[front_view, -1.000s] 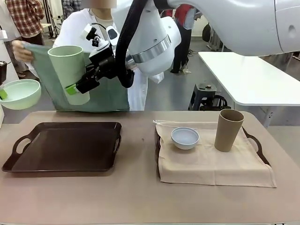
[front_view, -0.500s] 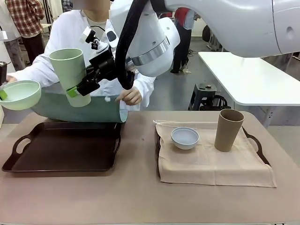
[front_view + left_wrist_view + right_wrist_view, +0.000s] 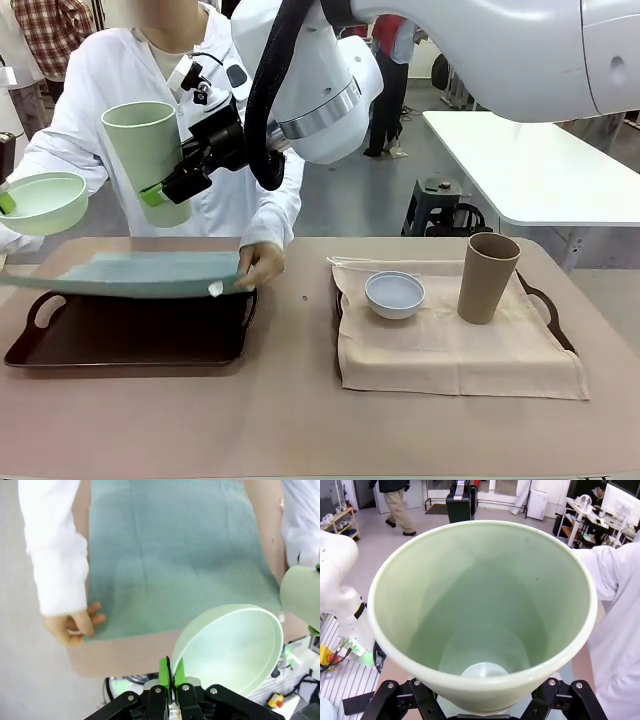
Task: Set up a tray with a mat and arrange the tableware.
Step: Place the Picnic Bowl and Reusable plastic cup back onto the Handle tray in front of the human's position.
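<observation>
Person's hand [image 3: 262, 263] pinches teal mat [image 3: 130, 272] over dark tray [image 3: 130, 335]. Right gripper [image 3: 160, 189] clamps pale green tumbler [image 3: 150, 155]; left gripper [image 3: 172, 677] pinches mint bowl [image 3: 230, 645] rim. Risk: early lowering catches the unsettled mat.

The green mat [image 3: 130, 272] is soft woven cloth, matt, with faint fold lines. The beige mat [image 3: 455, 350] is coarser cloth, creased at its edges. The dark tray [image 3: 140, 335] at 9 o'clock looks like smooth plastic with a dull sheen. The pale green tumbler [image 3: 150, 155] and mint bowl [image 3: 40, 200] seem matt plastic, smooth inside. The white bowl [image 3: 394, 293] is slightly glossy; the brown tumbler [image 3: 486, 277] is matt. The table [image 3: 300, 420] is matt tan.
</observation>
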Controlling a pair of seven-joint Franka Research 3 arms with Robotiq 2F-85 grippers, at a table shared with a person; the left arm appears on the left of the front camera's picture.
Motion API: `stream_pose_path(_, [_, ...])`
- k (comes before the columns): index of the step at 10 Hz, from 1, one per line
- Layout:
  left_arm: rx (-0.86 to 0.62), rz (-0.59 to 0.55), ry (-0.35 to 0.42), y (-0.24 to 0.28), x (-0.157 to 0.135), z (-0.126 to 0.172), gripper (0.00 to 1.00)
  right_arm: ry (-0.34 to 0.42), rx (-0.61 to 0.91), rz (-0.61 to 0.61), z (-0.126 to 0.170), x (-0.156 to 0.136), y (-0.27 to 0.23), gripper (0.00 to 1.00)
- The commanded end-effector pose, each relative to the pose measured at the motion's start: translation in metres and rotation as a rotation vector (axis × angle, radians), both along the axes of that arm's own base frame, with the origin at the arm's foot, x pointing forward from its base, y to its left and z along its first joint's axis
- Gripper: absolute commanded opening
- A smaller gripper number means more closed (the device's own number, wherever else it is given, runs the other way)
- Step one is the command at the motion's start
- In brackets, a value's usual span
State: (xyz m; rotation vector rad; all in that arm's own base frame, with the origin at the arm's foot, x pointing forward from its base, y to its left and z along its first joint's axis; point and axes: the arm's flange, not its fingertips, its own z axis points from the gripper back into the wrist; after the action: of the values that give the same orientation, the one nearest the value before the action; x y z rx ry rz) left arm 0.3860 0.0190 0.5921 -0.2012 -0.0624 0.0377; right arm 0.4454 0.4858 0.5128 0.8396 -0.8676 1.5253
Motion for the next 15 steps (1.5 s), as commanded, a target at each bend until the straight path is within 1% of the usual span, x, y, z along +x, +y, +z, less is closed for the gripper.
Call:
stream_pose_path(1, [-0.003, -0.007, -0.007, 0.0006, 0.0006, 0.0, 0.0, 0.014, 0.009, -0.002, 0.0015, -0.0013, -0.0013, 0.0])
stream_pose_path(15, [-0.003, -0.007, -0.007, 0.0006, 0.0006, 0.0, 0.0, 0.014, 0.009, -0.002, 0.0015, -0.0013, -0.0013, 0.0])
